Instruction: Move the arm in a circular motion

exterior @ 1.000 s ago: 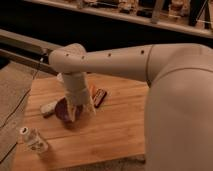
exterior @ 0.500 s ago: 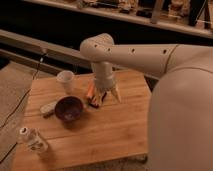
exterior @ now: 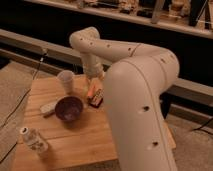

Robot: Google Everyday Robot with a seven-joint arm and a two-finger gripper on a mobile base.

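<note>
The arm (exterior: 135, 75) is a thick cream-white jointed tube that fills the right half of the camera view. It bends at an elbow (exterior: 86, 39) near the top and drops toward the wooden table (exterior: 75, 145). Its gripper (exterior: 95, 82) hangs over the table's far side, well above an orange snack packet (exterior: 92, 91) and a dark packet (exterior: 97, 99). The gripper is to the right of a white cup (exterior: 66, 81) and behind a purple bowl (exterior: 68, 108).
A clear plastic bottle (exterior: 34, 140) stands at the table's near left corner. A small white object (exterior: 48, 106) rests left of the bowl. A metal rail (exterior: 30, 42) and dark shelving run behind the table. A cable (exterior: 20, 102) trails on the floor at left.
The gripper has swung from over the purple bowl to the right and then toward the table's far side, uncovering the bowl. It now sits above the snack packets.
</note>
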